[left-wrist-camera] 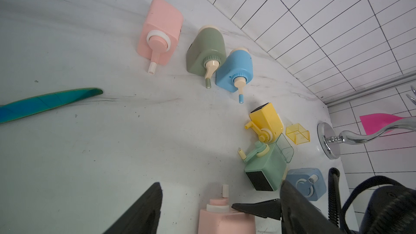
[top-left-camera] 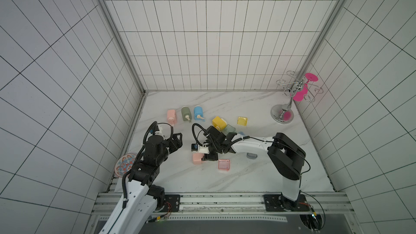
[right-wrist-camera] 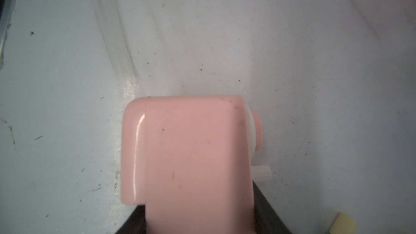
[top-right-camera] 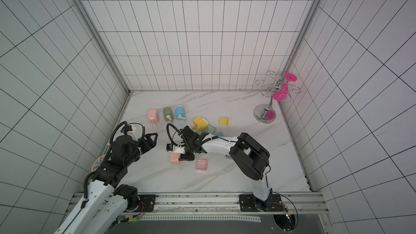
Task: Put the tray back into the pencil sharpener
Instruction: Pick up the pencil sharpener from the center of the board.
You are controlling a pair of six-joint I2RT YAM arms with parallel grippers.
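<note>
A pink pencil sharpener (top-left-camera: pixel 197 159) (top-right-camera: pixel 174 158) lies on the marble table, its white crank (left-wrist-camera: pixel 225 190) pointing away from my left wrist camera. My right gripper (top-left-camera: pixel 208 156) (right-wrist-camera: pixel 198 212) is shut on it, a black finger pressed against each side of the pink body (right-wrist-camera: pixel 191 154). The clear pink tray (top-left-camera: pixel 224 165) (top-right-camera: pixel 201 165) lies apart on the table, just right of that gripper. My left gripper (top-left-camera: pixel 178 140) (left-wrist-camera: pixel 220 183) hovers open to the left of the sharpener (left-wrist-camera: pixel 225 221), holding nothing.
Pink (top-left-camera: pixel 171 115), olive (top-left-camera: pixel 186 113), blue (top-left-camera: pixel 198 113) and yellow (top-left-camera: pixel 218 122) sharpeners lie farther back, with a yellow tray (top-left-camera: pixel 242 120) and a green tray (top-left-camera: pixel 230 128). A chrome rack (top-left-camera: pixel 290 100) stands back right. A patterned plate (top-left-camera: pixel 123 164) lies near the left wall.
</note>
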